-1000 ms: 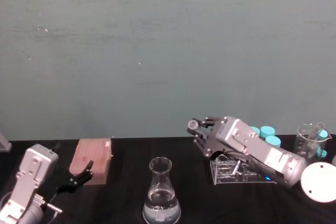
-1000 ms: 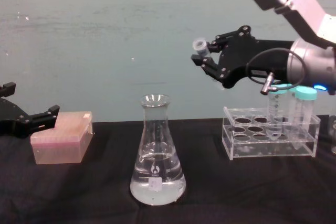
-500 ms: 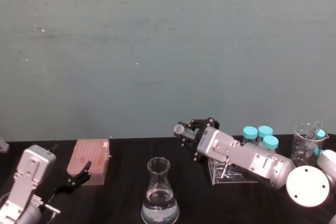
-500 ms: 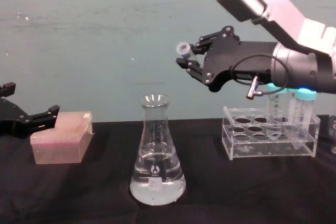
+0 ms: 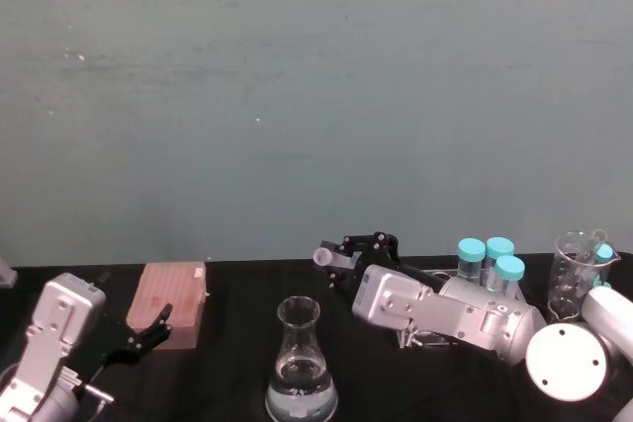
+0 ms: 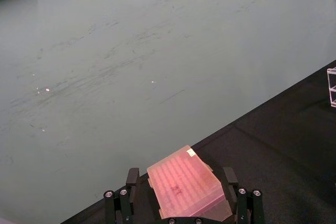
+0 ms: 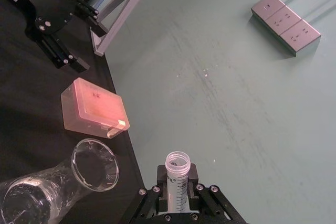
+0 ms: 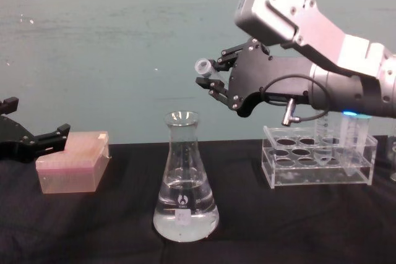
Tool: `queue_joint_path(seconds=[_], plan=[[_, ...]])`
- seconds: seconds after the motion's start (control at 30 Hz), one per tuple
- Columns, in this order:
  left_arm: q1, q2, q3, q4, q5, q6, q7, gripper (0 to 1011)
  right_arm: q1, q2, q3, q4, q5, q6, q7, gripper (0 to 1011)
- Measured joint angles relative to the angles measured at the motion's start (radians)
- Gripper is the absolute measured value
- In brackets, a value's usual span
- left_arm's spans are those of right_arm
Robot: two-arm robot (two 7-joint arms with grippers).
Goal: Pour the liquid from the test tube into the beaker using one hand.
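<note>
My right gripper [image 8: 209, 75] is shut on the small clear test tube [image 8: 203, 66], holding it tilted with its open whitish rim toward the left, a little above and to the right of the beaker's mouth. In the right wrist view the test tube [image 7: 176, 179] sits between the black fingers, with the beaker rim [image 7: 95, 164] below and off to one side. The beaker [image 8: 185, 183] is a clear conical flask with liquid in its base, standing mid-table [image 5: 302, 368]. From above the right gripper [image 5: 336, 262] is behind and right of the flask. My left gripper [image 8: 37, 143] rests open at the left, beside the pink box.
A pink tip box [image 8: 73, 161] lies at the left. A clear tube rack [image 8: 318, 164] with teal-capped tubes [image 5: 492, 254] stands at the right, under the right arm. A glass beaker with tubes [image 5: 583, 256] stands far right. The table is black cloth, with a teal wall behind.
My right gripper has carried the test tube leftward, from above the rack to just right of the flask's mouth, tilting it more. The left arm has stayed still.
</note>
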Motion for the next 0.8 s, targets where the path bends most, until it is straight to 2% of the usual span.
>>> queue_joint_path(seconds=[0.3,0.43,0.8], plan=[[0.0,0.0,0.0,0.0,0.0,0.0,0.0,1000,0.004,0.008,-0.018,0.003,-0.07,-0.029,-0.045,204],[0.0,0.0,0.0,0.0,0.0,0.0,0.0,1000,0.005,0.009,-0.023,0.005,-0.088,-0.033,-0.057,204],[0.0,0.0,0.0,0.0,0.0,0.0,0.0,1000,0.021,0.004,-0.054,0.036,-0.187,-0.062,-0.123,204]])
